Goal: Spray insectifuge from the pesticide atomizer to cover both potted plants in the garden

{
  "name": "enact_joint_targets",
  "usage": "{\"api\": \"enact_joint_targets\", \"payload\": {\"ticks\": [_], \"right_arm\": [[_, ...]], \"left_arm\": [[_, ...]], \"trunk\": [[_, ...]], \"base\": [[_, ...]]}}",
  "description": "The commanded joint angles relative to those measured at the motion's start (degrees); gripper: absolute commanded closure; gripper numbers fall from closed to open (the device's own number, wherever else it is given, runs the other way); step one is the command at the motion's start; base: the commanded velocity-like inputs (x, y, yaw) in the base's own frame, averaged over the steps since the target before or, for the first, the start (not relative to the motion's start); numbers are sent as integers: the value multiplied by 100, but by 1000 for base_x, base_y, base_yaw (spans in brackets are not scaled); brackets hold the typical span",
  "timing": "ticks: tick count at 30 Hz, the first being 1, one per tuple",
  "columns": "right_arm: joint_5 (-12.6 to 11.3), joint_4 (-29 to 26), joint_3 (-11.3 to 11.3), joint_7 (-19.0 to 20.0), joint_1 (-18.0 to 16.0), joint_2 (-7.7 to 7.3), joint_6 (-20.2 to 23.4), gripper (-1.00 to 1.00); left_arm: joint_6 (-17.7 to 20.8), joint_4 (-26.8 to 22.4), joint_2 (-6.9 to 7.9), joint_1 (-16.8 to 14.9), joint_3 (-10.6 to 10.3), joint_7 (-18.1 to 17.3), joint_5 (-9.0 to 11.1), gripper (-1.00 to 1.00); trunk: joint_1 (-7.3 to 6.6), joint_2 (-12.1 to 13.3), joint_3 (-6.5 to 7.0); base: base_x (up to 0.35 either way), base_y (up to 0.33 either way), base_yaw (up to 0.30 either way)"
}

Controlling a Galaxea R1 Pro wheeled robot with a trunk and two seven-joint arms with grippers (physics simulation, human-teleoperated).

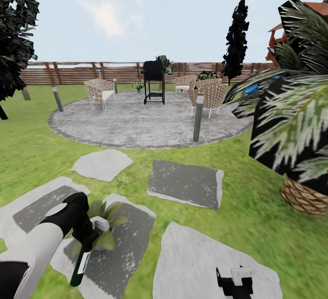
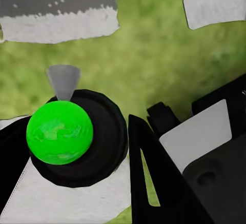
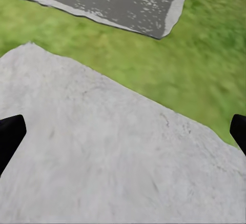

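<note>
**Garden lawn with stepping slabs: atomizer aimed at the near plant**

Lawn (image 1: 36, 153) and grey stepping slabs (image 1: 184, 183) fill the foreground; a round paved patio (image 1: 136, 123) and a slatted fence (image 1: 77, 73) lie beyond. The pesticide atomizer (image 1: 82, 255), a dark bottle with a pale label, hangs in the left gripper (image 1: 84, 228), whose fingers are pinched around its neck. In the left wrist view its green cap (image 2: 59, 131) and grey nozzle cone (image 2: 63, 80) face outward over grass. Just beyond the gripper, one potted plant (image 1: 107, 219) sits on a dark slab, its leaves blurred and partly hidden by the arm. A second small green plant (image 1: 138, 84) stands far off on the patio by the black grill (image 1: 154, 82); whether it is the other target cannot be told. The right gripper (image 1: 234, 280) hangs idle over a pale slab, fingers spread apart. Spraying well likely means keeping the nozzle tilted toward the rosette and sweeping across every leaf before driving on.
</note>
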Motion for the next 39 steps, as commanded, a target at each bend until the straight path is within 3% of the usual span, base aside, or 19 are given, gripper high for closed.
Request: {"api": "enact_joint_targets", "payload": {"ticks": [1,11,25,39], "right_arm": [[61,6,-25,-32,-4,1,-16,-100],[61,6,-25,-32,1,9,-7,-100],[61,6,-19,-32,2,18,-7,-100],[61,6,-23,-32,1,18,-8,-100]], "left_arm": [[56,-4,4,-1,-29,-55,-34,100],[43,41,72,101,-30,-34,-33,100],[11,39,83,531,-24,-17,-42,100],[24,-42,88,550,0,-11,-34,100]], "trunk": [[2,-2,-6],[2,-2,-6],[2,-2,-10],[24,-42,-62]], "base": [[243,0,0],[28,0,0],[0,0,11],[0,0,73]]}}
